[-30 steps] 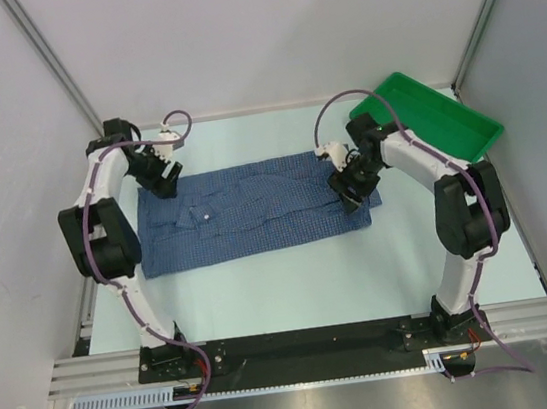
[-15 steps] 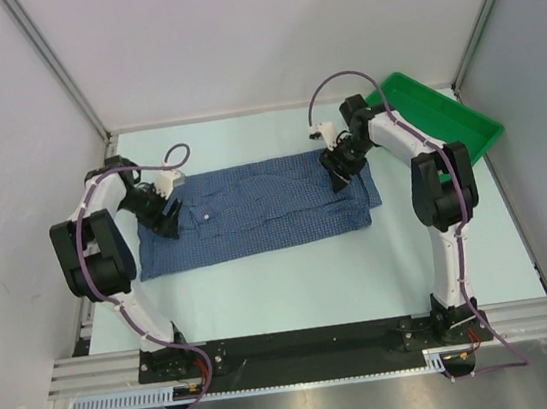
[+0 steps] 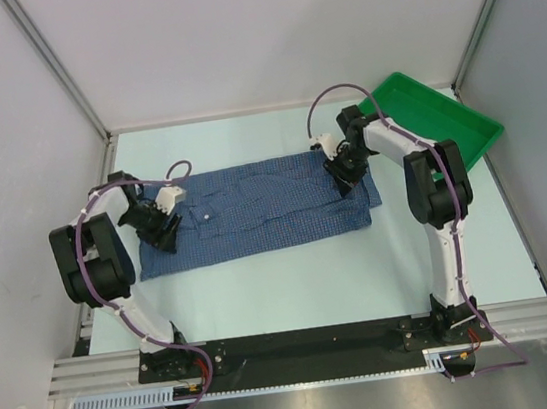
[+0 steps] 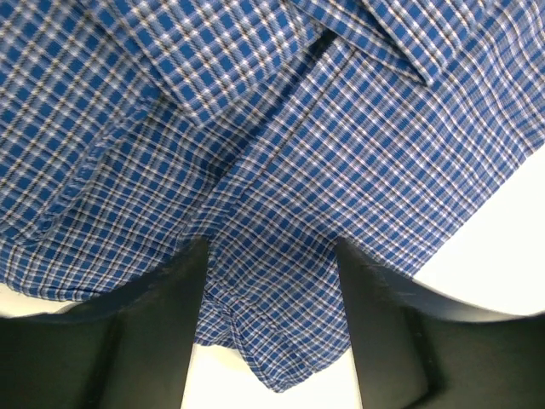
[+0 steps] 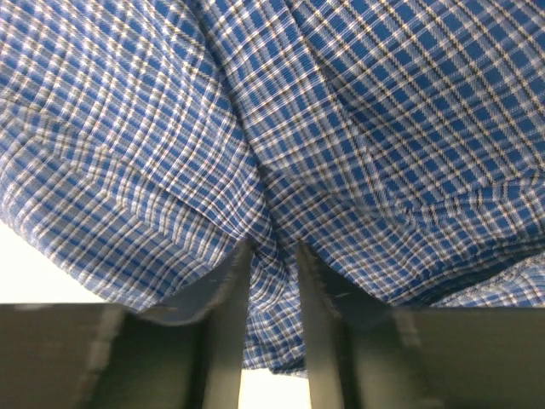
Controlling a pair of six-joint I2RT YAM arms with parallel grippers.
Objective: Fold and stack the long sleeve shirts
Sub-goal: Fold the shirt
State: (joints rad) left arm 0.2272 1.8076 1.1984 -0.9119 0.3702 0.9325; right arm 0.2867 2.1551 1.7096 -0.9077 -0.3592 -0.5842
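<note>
The left hand (image 3: pixel 162 233) sits low on the left edge of the shirt (image 3: pixel 254 210), spread wide with loose cloth between its fingers (image 4: pixel 166 328). The shirt lies flat mid-bench (image 3: pixel 294 282), its long axis left to right and its left end slightly lower. At its upper right, the right hand (image 3: pixel 343 177) is narrowed, closing on a fold. A second ago the left hand was at the upper left corner and the right hand higher above the table.

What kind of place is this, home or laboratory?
Probably a lab test cell, not a home: plain white walls on metal posts enclose a table with a shirt and a green tray.
</note>
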